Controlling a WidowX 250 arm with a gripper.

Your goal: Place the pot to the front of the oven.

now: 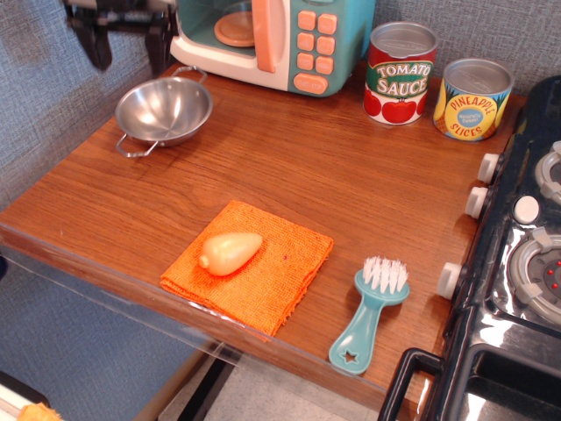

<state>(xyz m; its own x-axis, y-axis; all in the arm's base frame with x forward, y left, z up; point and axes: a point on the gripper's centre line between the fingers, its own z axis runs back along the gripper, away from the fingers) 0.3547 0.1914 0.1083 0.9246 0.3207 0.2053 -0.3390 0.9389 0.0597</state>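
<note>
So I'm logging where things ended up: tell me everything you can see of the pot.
The pot is a small, shiny bowl of what looks like stainless steel, empty, with two thin wire loop handles, one toward the oven and one toward the table's front edge. It sits upright on the wooden table, near the back left corner, just in front of the oven's left end. Nothing grips it: the tool hangs above and apart from it, its fingers spread.
</note>
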